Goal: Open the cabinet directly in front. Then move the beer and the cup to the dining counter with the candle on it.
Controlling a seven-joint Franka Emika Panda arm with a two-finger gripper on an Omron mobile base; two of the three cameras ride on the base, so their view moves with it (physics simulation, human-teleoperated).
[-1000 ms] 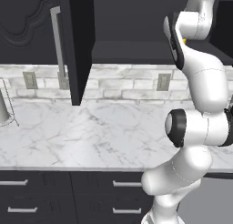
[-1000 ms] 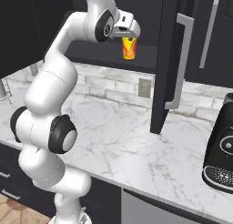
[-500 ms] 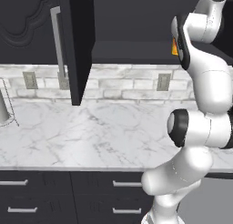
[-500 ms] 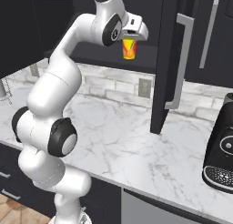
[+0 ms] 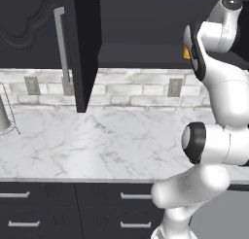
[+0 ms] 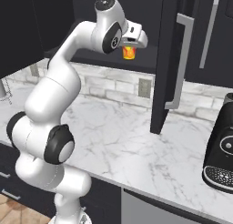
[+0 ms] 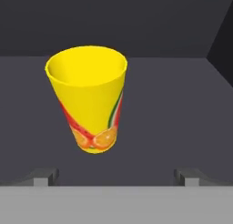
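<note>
Cup [image 7: 88,104] on shelf of open cabinet [image 6: 170,59].
Yellow, upright, fruit print. Gripper [image 7: 116,176] spread wide, fingertips [image 7: 43,176] apart from it, holding nothing.

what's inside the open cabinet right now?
The cup stands upright on the cabinet shelf, ahead of the open gripper. Nothing else shows on the shelf in the hand view. In the left base view the arm covers the shelf's right part; no beer is visible.
</note>
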